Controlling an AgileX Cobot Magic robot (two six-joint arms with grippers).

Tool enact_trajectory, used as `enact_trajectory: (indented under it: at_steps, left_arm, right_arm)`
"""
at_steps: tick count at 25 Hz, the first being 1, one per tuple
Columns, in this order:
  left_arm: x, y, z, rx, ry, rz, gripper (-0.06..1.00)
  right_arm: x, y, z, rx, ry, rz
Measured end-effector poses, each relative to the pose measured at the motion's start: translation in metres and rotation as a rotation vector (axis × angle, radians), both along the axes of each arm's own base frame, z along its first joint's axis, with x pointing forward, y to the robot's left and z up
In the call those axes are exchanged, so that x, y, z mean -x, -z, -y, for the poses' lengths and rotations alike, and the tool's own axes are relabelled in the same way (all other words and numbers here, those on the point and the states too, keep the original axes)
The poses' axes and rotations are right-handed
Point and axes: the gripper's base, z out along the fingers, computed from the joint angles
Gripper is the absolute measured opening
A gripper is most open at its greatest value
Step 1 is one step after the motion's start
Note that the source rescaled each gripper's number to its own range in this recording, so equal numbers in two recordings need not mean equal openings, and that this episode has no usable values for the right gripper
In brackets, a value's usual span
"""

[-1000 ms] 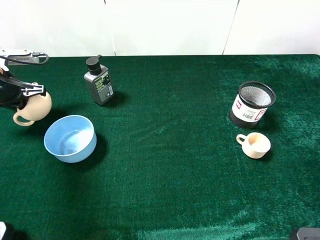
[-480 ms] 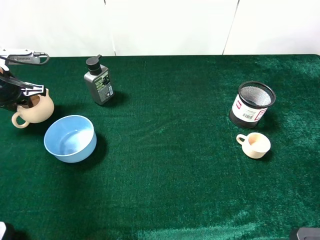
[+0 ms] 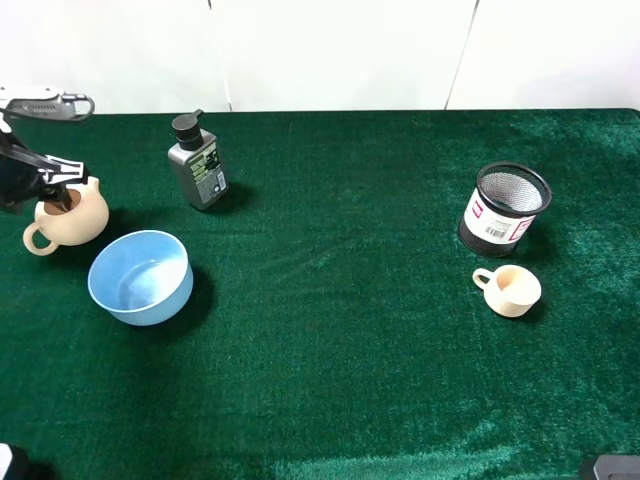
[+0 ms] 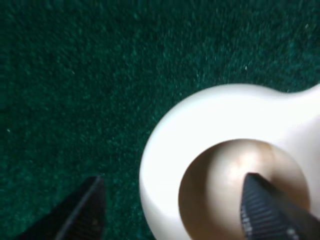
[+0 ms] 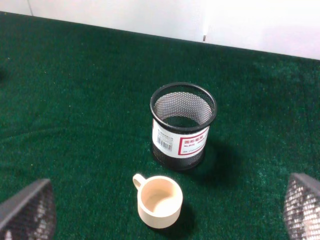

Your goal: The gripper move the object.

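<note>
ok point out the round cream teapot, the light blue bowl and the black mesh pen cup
round cream teapot (image 3: 72, 221): exterior high view, on its belly.
light blue bowl (image 3: 176, 252): exterior high view, on its rim.
black mesh pen cup (image 5: 183, 109): right wrist view, on its mesh wall.

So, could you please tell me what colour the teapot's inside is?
Brownish tan, against a cream outside; the teapot shows it best in the left wrist view.

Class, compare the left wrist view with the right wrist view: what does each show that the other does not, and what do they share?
Only the left wrist view shows the round cream-coloured teapot, seen close from above, with one black finger of the left gripper inside its brownish opening and the other outside its wall. Only the right wrist view shows the black mesh pen holder, the small cream cup beside it, and the white wall. Both show the green velvet tablecloth.
</note>
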Motion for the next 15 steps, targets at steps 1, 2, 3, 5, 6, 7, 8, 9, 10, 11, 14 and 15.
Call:
enact_trajectory:
  at_steps: [1, 2, 3, 5, 6, 7, 8, 9, 10, 11, 14, 15]
  left_arm:
    - [0.0, -0.002, 0.0, -0.001, 0.0, 0.007, 0.62]
    - [0.001, -0.005, 0.0, -0.002, 0.0, 0.011, 0.63]
    - [0.002, -0.008, 0.0, -0.004, -0.002, 0.015, 0.65]
    - [0.004, -0.014, -0.001, -0.011, -0.001, 0.022, 0.68]
    - [0.005, -0.019, -0.001, -0.015, 0.002, 0.035, 0.71]
    - [0.006, -0.024, -0.001, -0.02, 0.007, 0.043, 0.73]
    - [0.008, -0.029, -0.001, -0.025, 0.009, 0.054, 0.75]
    - [0.009, -0.035, -0.001, -0.031, 0.013, 0.067, 0.77]
    - [0.011, -0.041, -0.001, -0.037, 0.017, 0.082, 0.79]
    - [0.013, -0.047, -0.001, -0.042, 0.019, 0.092, 0.81]
    - [0.022, -0.067, -0.001, -0.039, 0.001, 0.137, 0.89]
    - [0.025, -0.075, -0.001, -0.034, -0.008, 0.155, 0.93]
  right_arm:
    - [0.0, 0.0, 0.0, 0.0, 0.0, 0.0]
    - [0.0, 0.0, 0.0, 0.0, 0.0, 0.0]
    - [0.0, 0.0, 0.0, 0.0, 0.0, 0.0]
    - [0.0, 0.0, 0.0, 0.0, 0.0, 0.0]
    - [0.0, 0.0, 0.0, 0.0, 0.0, 0.0]
    - [0.0, 0.0, 0.0, 0.0, 0.0, 0.0]
    - [0.0, 0.0, 0.0, 0.0, 0.0, 0.0]
    - [0.0, 0.0, 0.0, 0.0, 0.0, 0.0]
    - [0.0, 0.0, 0.0, 0.0, 0.0, 0.0]
    - [0.0, 0.0, 0.0, 0.0, 0.0, 0.0]
    - [0.0, 0.0, 0.0, 0.0, 0.0, 0.0]
    - [0.0, 0.0, 0.0, 0.0, 0.0, 0.0]
